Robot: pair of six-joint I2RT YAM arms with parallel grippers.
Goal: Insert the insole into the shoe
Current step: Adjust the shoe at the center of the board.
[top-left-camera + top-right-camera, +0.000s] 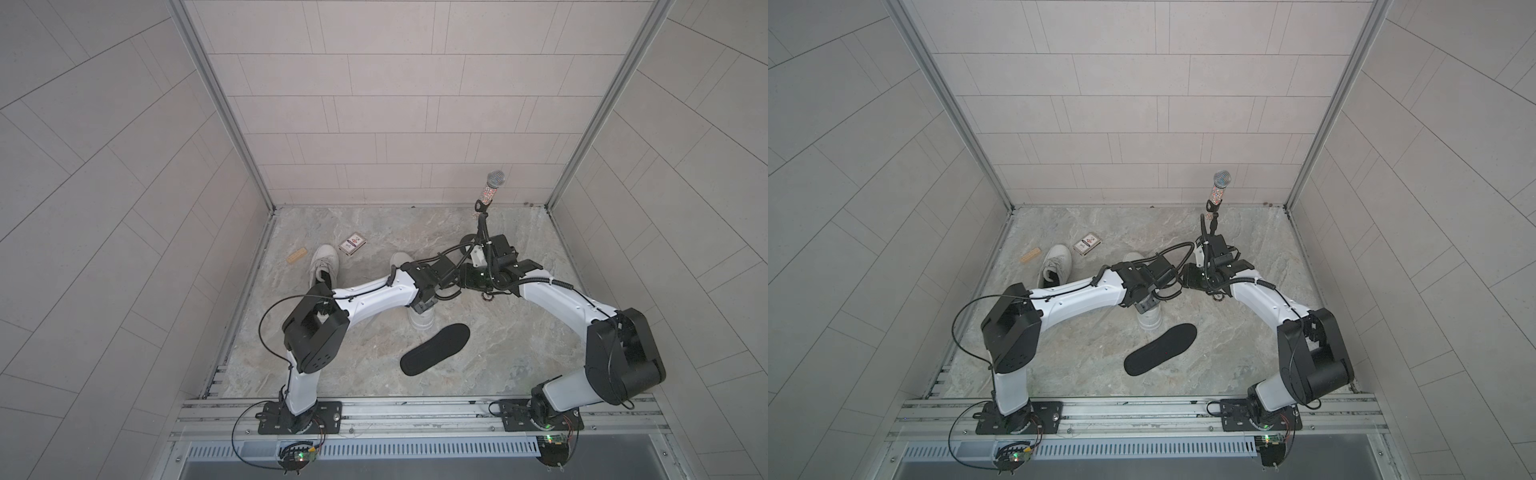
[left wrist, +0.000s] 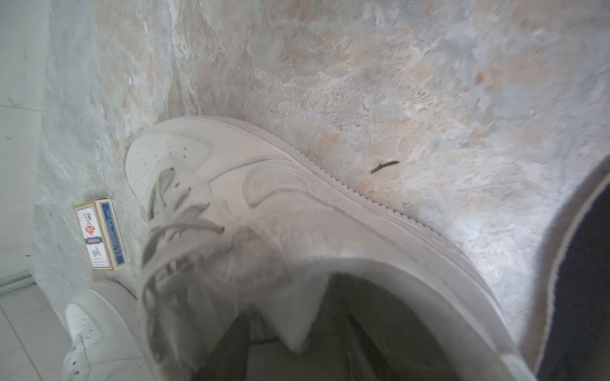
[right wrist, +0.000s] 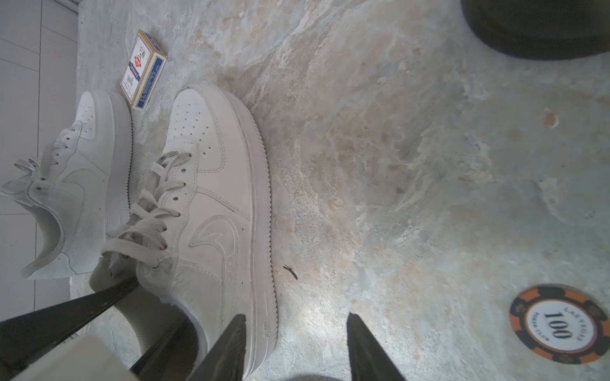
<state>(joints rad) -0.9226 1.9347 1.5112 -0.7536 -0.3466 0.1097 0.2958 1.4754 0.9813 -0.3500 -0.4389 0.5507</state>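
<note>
While your left claw (image 1: 424,306) sits at the white sneaker's (image 3: 211,198) collar, likely steadying it (grip impossible to tell), your right claw (image 3: 296,316) hangs wide and empty; the black insole (image 1: 435,348) lies nearer your bases than both on the counter (image 3: 396,165).

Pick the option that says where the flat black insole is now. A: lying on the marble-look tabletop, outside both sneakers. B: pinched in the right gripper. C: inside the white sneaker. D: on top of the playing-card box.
A: in both top views the flat black insole lies on the marble-look tabletop, nothing gripping it.
</note>
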